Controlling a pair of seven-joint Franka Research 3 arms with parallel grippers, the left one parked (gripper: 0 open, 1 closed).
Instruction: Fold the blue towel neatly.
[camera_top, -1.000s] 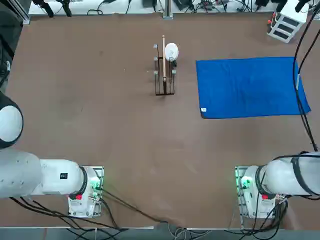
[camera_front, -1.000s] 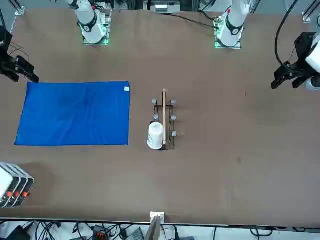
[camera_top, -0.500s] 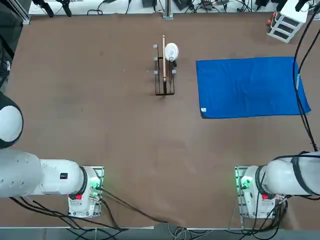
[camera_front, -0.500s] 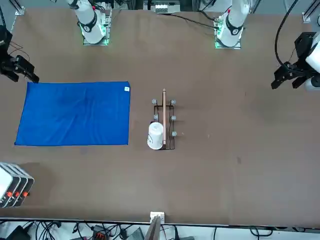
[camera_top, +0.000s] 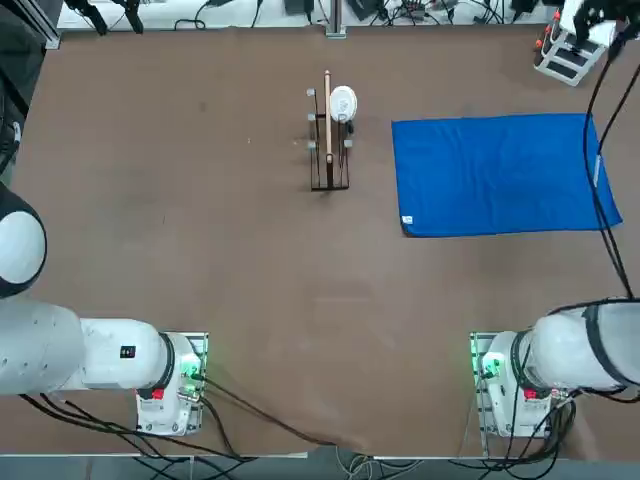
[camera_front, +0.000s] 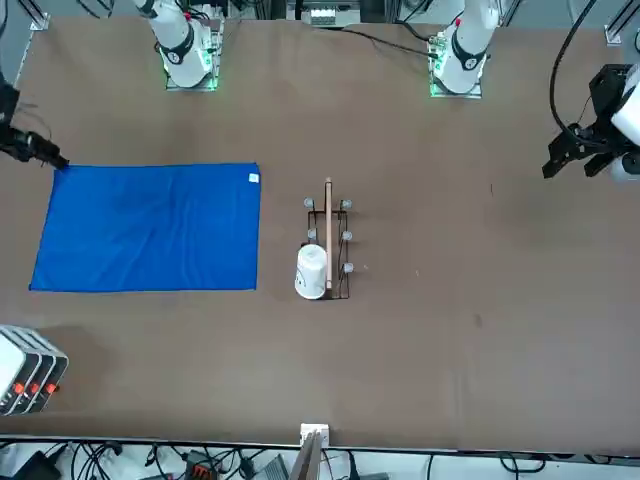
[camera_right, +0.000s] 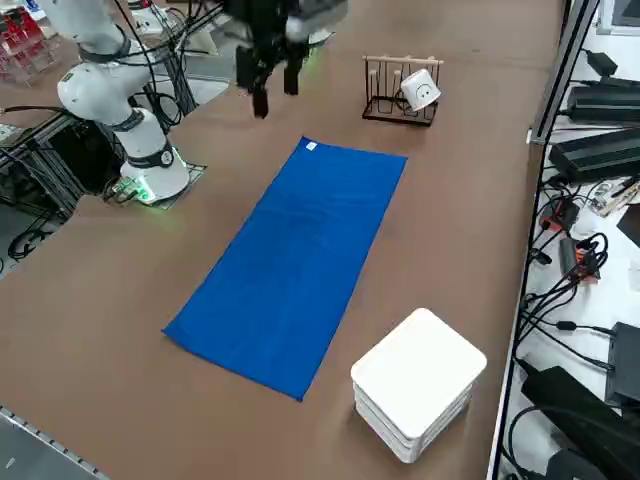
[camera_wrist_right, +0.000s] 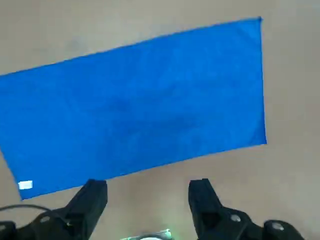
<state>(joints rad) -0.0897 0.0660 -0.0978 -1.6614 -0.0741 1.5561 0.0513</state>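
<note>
Shifted right gripper (camera_front: 52, 158), fingers (camera_wrist_right: 201, 192) wide apart; blue towel (camera_top: 495, 175) unmoved

Top view: since the earlier frame, a dark part of the working arm has come further into the corner beyond the towel's far right end, and the arm's cable (camera_top: 612, 240) has moved slightly where it passes over the towel's right end. The towel lies flat and unfolded on the table (camera_top: 250, 280), its white tag (camera_top: 407, 219) at the near left corner. To the towel's left stands the wire rack (camera_top: 329, 150) with a white mug (camera_top: 343, 104). Beyond its far right corner is the white stack (camera_top: 572, 52).

Front view: the right gripper has changed its angle at the picture's left edge, and now appears by the towel corner on the robot's side, opposite the tag along that edge. The rack remains beside the towel's tagged end.

Right side view: the gripper hangs above the table, appearing past the towel's tagged end. The white stack sits just beside the towel's long edge, apart from it.

Right wrist view: both fingers are spread wide with nothing between them. They show beside the towel's long edge that ends at the tag, not gripping the cloth.
</note>
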